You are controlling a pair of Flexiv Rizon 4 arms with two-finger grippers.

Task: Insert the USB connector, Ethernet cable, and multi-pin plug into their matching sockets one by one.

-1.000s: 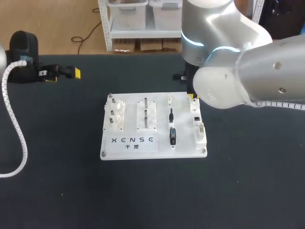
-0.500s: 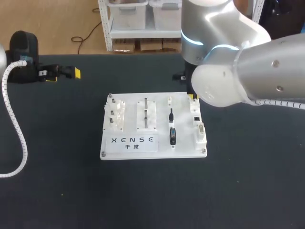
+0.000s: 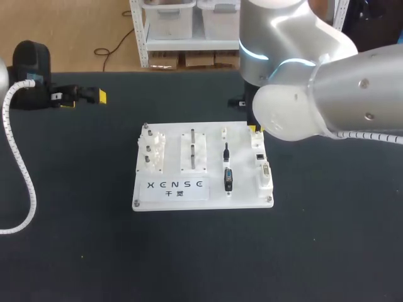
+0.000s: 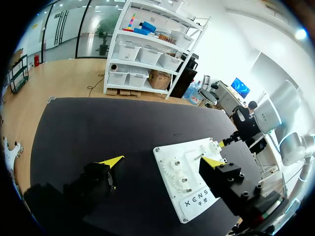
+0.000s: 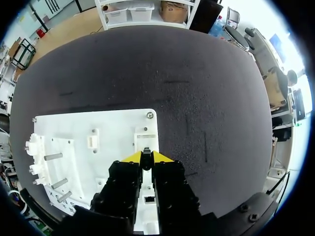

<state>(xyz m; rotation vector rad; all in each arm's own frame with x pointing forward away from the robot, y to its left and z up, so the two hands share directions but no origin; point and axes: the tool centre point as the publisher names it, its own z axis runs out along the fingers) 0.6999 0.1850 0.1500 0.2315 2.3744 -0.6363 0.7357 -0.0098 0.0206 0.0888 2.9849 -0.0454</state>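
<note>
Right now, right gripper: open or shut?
Shut. Right gripper fingers sit close together, pinching a small dark connector from both sides above the white board. Which connector, cannot tell.

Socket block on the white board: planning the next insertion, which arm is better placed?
Right: the right gripper hangs over the socket block, pinching a small black connector; the left gripper sits open, far off the board.
</note>
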